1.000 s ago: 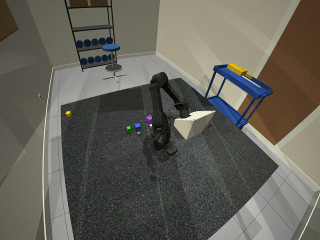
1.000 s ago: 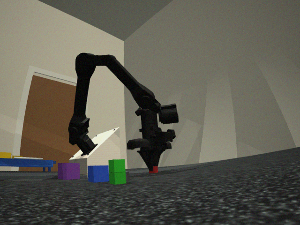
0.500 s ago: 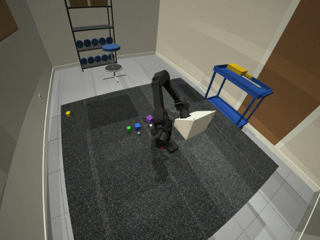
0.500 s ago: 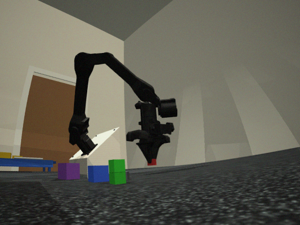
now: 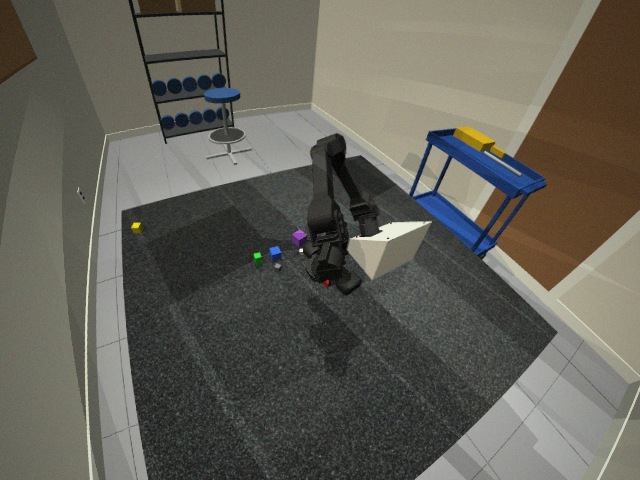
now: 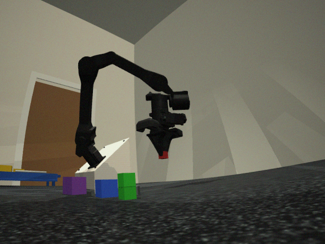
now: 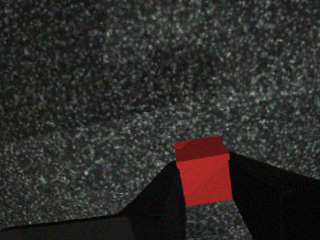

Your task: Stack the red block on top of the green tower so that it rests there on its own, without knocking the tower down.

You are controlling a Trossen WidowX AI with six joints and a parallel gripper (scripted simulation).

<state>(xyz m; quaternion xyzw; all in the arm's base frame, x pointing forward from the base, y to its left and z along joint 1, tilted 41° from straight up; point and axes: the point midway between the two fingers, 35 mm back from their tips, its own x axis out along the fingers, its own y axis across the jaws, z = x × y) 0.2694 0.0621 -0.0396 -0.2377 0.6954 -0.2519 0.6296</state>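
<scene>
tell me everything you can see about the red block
The red block is a small, plain, matte cube with sharp edges and no markings. The claw is shut on it, a dark finger pressed against each side, with only its lower part poking out below the fingertips in the exterior view. It hangs level in the air, well above the dark speckled mat, touching nothing else.
</scene>
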